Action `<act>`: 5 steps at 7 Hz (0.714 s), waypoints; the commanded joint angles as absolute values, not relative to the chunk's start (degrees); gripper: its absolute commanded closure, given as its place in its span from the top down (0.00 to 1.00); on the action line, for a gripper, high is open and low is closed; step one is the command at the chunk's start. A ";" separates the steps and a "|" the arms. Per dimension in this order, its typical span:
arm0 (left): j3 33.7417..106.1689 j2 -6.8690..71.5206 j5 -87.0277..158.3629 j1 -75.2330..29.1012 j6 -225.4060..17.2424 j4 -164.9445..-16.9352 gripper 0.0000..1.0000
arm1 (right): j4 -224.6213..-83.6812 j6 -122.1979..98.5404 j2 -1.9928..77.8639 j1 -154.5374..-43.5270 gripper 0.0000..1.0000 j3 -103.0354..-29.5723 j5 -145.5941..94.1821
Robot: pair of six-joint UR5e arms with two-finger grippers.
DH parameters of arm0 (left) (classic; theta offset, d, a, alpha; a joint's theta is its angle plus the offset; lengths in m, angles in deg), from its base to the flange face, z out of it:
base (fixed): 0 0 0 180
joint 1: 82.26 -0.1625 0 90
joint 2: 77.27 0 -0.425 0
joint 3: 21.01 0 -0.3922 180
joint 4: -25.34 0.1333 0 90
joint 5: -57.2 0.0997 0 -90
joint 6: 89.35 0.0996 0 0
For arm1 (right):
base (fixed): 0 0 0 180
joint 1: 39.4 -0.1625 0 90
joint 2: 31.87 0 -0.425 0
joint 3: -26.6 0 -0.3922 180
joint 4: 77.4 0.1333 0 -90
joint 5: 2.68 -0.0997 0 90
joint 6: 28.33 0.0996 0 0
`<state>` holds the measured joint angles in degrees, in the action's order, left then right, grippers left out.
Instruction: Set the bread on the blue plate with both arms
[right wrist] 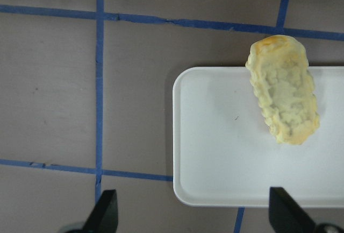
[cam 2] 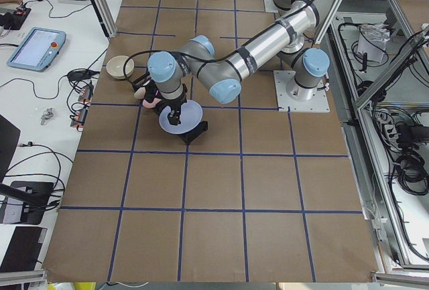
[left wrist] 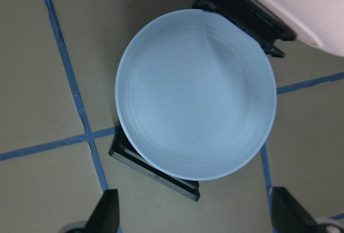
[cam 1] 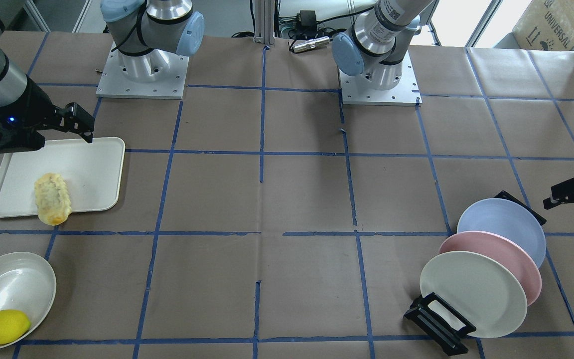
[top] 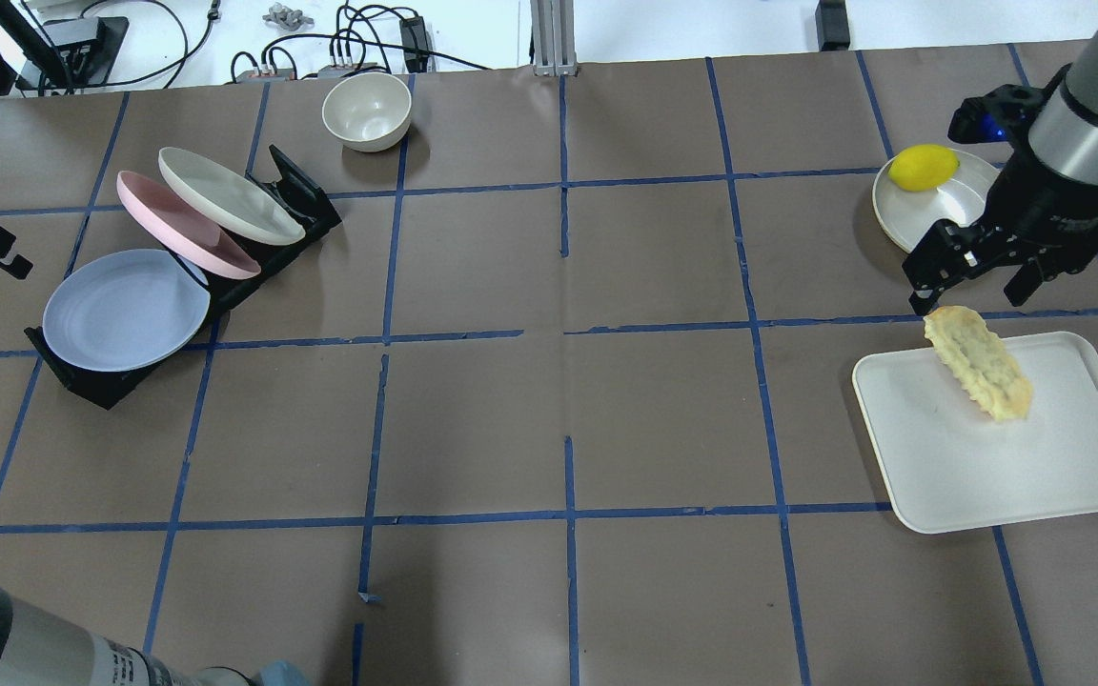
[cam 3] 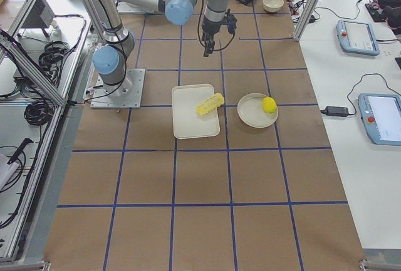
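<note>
The bread (cam 1: 53,198) lies on a white tray (cam 1: 87,164), its golden-brown end over the tray's edge; it also shows in the overhead view (top: 978,364) and the right wrist view (right wrist: 283,89). My right gripper (top: 973,286) is open and empty, raised beside the bread's end. The blue plate (top: 125,310) leans in a black rack (top: 91,381), in the slot nearest the robot. It fills the left wrist view (left wrist: 196,93). My left gripper (cam 1: 566,205) is open and empty, raised just beside the blue plate.
A pink plate (top: 182,224) and a cream plate (top: 230,195) lean in the same rack behind the blue one. A cream bowl (top: 366,111) stands at the far edge. A lemon (top: 924,167) sits in a white dish (top: 964,205) beyond the tray.
</note>
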<state>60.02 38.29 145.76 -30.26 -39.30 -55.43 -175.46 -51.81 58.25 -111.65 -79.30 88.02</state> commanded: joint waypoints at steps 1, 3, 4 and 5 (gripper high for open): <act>59.32 43.92 147.73 -30.49 -38.64 -49.73 1.00 | -193.00 -54.16 55.07 -110.51 1.00 -89.46 88.02; 59.23 46.82 146.94 -30.67 -38.11 -49.81 1.00 | -195.96 -58.18 53.05 -110.42 0.99 -90.20 88.02; 59.23 47.09 145.72 -30.76 -38.11 -50.07 0.98 | -198.49 -61.00 50.33 -108.76 0.99 -90.29 88.02; 59.32 47.79 143.01 -30.76 -38.20 -50.59 0.96 | -201.04 -64.94 47.87 -105.09 0.99 -90.12 87.93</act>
<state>59.27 46.96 145.44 -30.71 -38.17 -50.14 -198.05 -60.72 50.79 -108.41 -90.13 88.00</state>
